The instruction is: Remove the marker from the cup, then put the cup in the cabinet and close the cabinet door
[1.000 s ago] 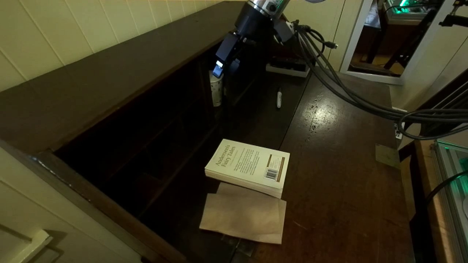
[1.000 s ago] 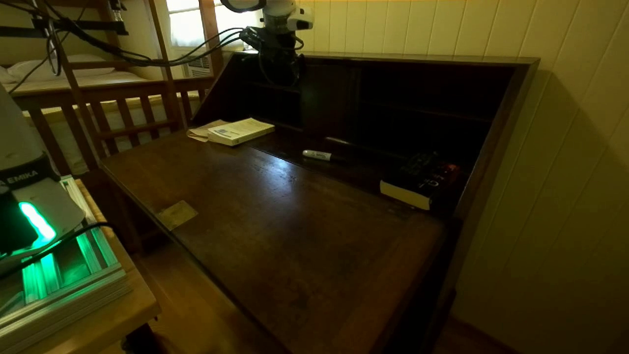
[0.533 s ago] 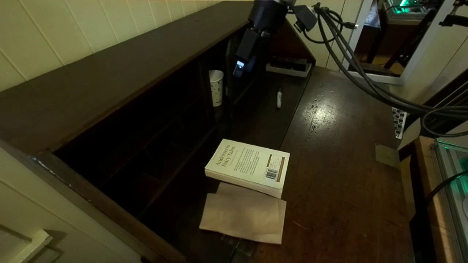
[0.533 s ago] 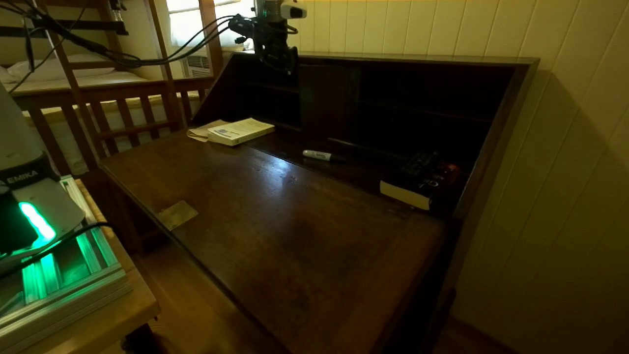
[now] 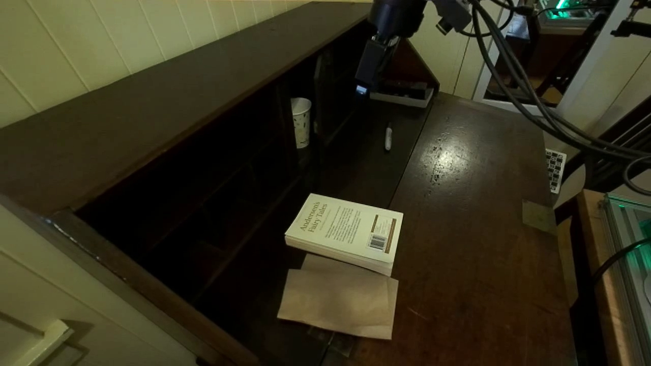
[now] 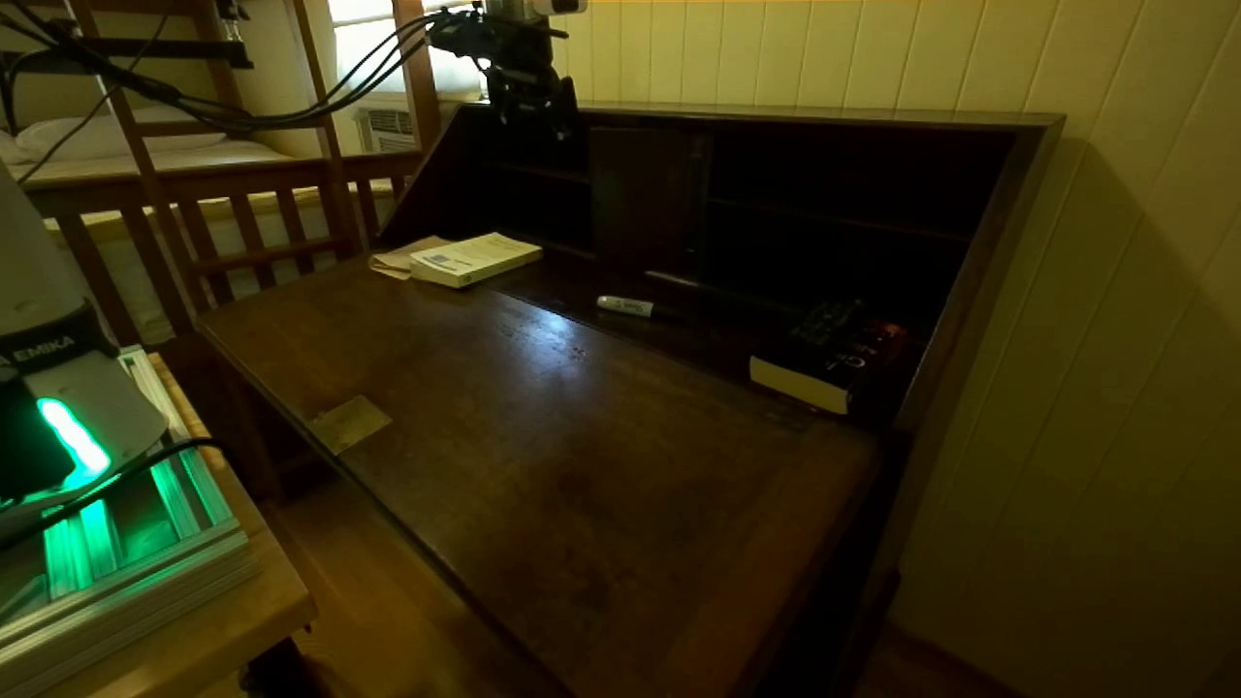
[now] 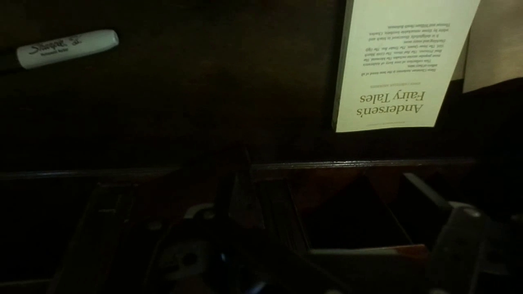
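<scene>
Wrist view: marker (image 7: 69,49), one, lying flat at ten o'clock; white book (image 7: 396,69), one, at two o'clock; fingers (image 7: 459,249), two, at six o'clock, set wide apart. Gripper (image 6: 534,123), one, at eleven o'clock in an exterior view. Cup (image 5: 301,122), one, in an exterior view: upright inside the cabinet (image 5: 203,86), at eleven o'clock from the white book; the marker, clear of the cup, at one o'clock. Dark book (image 6: 829,349), one, at three o'clock in an exterior view. Brown paper (image 5: 341,302), sheet count unclear, at six o'clock from the white book.
</scene>
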Robot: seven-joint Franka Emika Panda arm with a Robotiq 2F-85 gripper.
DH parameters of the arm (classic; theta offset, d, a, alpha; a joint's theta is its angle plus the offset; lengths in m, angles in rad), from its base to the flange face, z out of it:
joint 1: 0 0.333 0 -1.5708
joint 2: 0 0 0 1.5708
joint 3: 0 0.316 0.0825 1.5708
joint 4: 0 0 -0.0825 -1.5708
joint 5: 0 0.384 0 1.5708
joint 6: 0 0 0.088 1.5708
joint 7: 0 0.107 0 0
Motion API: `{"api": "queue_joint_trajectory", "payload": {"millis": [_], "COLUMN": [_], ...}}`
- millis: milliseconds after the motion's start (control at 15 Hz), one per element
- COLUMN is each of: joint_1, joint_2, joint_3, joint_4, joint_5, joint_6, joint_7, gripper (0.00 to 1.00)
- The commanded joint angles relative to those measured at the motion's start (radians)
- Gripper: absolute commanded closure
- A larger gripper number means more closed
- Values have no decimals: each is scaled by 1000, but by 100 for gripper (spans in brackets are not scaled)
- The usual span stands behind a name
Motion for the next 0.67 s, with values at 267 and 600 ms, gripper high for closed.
{"api": "queue_joint_trajectory", "payload": {"millis": [267,600], "joint_1": [25,36], "joint_2": [-146,-143], "joint_3": [-19,-29], "joint_4": [-135,-131], "joint_5": [-189,-205], "joint_6": [5,2], "joint_7": [199,231], "gripper": [0,0]}}
